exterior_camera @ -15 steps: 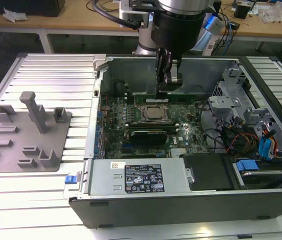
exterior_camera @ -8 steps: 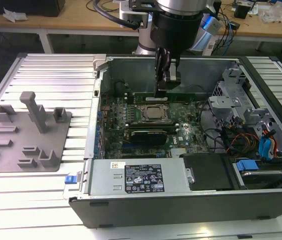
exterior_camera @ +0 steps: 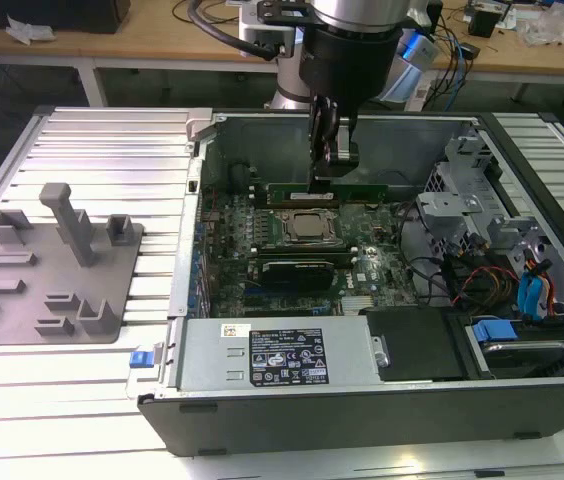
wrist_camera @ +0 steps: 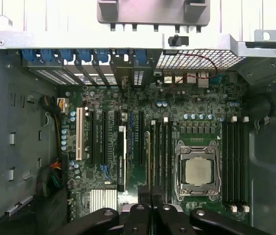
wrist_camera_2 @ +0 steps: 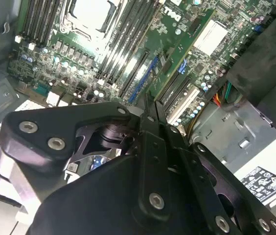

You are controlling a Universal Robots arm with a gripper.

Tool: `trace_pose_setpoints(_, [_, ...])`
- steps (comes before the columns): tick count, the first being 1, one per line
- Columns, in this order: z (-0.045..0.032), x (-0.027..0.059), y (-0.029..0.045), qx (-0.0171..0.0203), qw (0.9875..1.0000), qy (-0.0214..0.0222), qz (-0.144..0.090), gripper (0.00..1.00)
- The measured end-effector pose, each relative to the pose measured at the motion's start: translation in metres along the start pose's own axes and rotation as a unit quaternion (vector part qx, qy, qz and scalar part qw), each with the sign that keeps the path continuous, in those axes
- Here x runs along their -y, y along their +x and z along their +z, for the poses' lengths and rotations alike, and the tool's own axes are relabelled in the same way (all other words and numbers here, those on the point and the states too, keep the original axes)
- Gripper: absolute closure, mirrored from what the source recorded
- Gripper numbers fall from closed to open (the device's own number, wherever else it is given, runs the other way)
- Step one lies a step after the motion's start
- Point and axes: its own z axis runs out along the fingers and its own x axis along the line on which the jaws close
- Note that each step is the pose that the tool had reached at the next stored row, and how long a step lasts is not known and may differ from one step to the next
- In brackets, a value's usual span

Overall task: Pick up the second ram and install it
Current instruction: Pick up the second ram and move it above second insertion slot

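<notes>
The second ram [exterior_camera: 377,190] is a long green stick with a pale label, and my gripper [exterior_camera: 332,176] is shut on its middle. It hangs level inside the open computer case, above the motherboard [exterior_camera: 367,268] and close to the processor socket [exterior_camera: 307,228]. In the first wrist view the second ram [wrist_camera: 149,156] shows edge-on below my gripper [wrist_camera: 150,208], running along the memory slots beside the processor socket [wrist_camera: 198,171]. In the second wrist view my gripper [wrist_camera_2: 150,117] stands over the board's slots.
A grey holder tray [exterior_camera: 52,280] lies on the slatted table at the exterior view's left. A black card [exterior_camera: 297,270] sits in front of the socket. The power supply [exterior_camera: 282,355] lines the case's near side. Drive cages and cables [exterior_camera: 522,290] crowd the right.
</notes>
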Motion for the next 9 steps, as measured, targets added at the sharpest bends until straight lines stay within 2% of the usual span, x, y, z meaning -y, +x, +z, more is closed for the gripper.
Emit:
trace_pose_setpoints(3, [0.007, -0.0001, -0.0047, 0.0, 1.0, 0.0002, 0.0, 0.91])
trace_pose_setpoints(5, [0.0127, -0.0003, -0.0114, -0.0001, 1.0, 0.0003, 0.0, 0.91])
trace_pose_setpoints(9, [0.022, -0.0005, -0.0169, -0.0001, 1.0, 0.0002, 0.0, 0.91])
